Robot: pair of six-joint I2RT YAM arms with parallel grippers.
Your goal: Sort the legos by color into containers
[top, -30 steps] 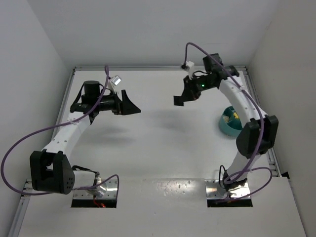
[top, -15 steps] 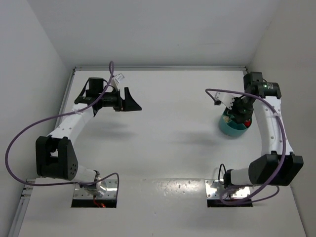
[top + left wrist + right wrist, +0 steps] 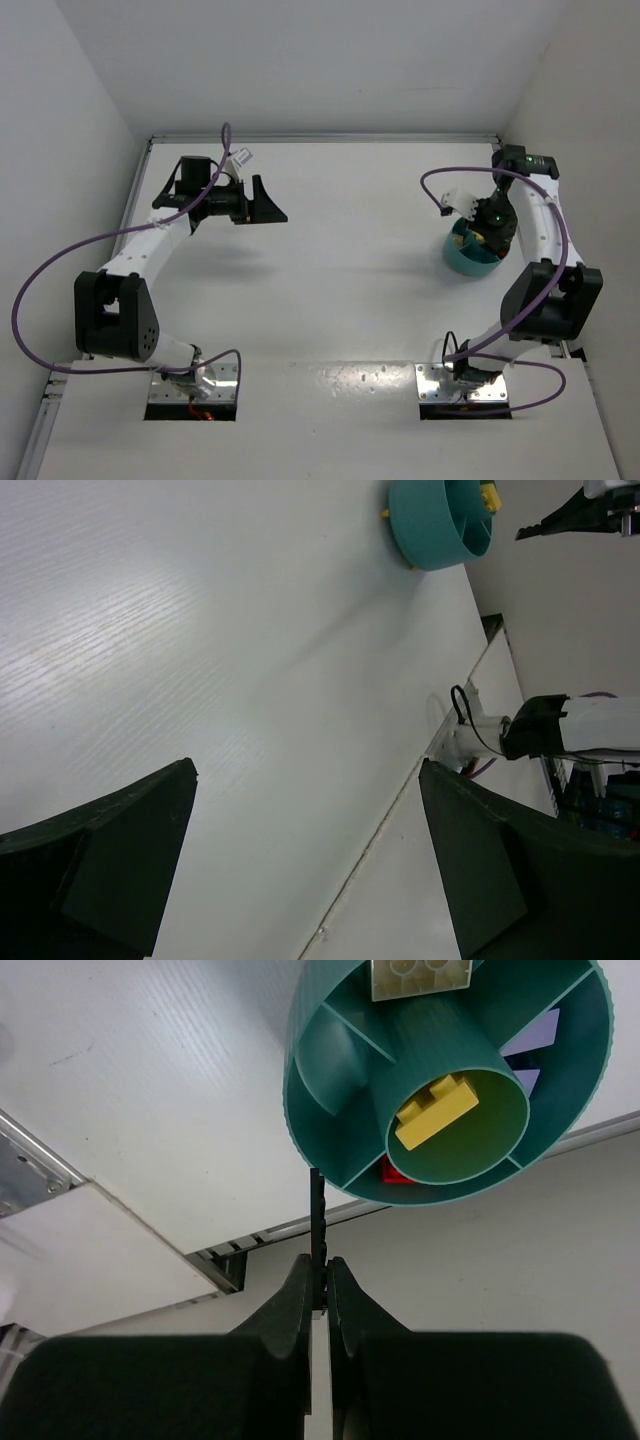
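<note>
Legos (image 3: 436, 1112) lay in the teal dish (image 3: 345, 1150) just beyond the right gripper's (image 3: 318, 1265) fingertips: one yellow in the central ring, white, pale purple and red in outer compartments. That gripper was pressed together on a thin black square (image 3: 318, 1215) held edge-on. The left gripper (image 3: 307, 770) stood spread, the dish far ahead of it

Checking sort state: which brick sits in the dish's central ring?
The yellow brick: it lies inside the teal dish's central ring, while the white brick, pale purple brick and red brick sit in outer compartments around it.
</note>
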